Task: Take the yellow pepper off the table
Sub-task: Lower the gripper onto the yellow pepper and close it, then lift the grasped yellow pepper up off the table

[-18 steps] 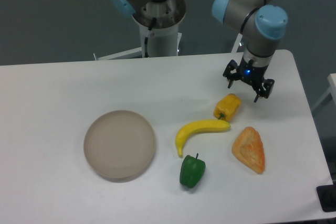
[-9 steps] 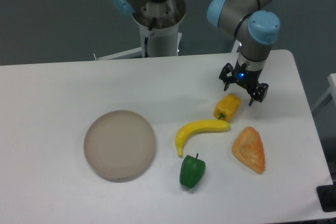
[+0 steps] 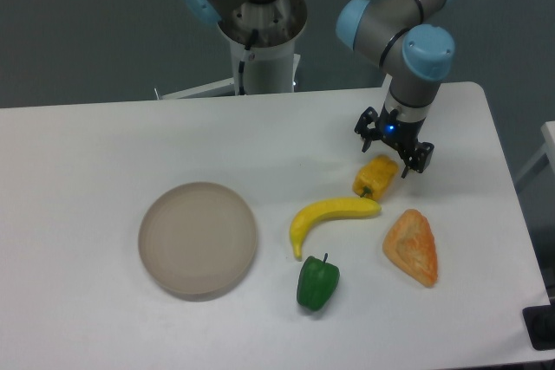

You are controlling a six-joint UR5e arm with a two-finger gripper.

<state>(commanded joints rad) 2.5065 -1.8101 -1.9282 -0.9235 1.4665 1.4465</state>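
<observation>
On the right half of the white table, the yellow pepper lies on its side, small, blocky and glossy, orange-yellow, with its lower end just touching the tip of a long curved banana. That banana crowds the pepper from the lower left, and an orange triangular wedge with a rough, mottled surface sits near it to the lower right, apart from it. A green pepper, smooth and dark with a short stem pointing up, stands below the banana's other end, close to the front edge. Well away to the left rests a round grey-beige plate, matte and shallow, with nothing on it. From the single fixed camera view, the gripper hangs directly over the pepper's upper end, its two dark fingers spread wide to either side and holding nothing; a small blue light glows on its body. The fingertips do not touch the pepper. Behind it the arm shows grey metal tubes with pale blue plastic joint caps. No writing or labels can be read anywhere.
</observation>
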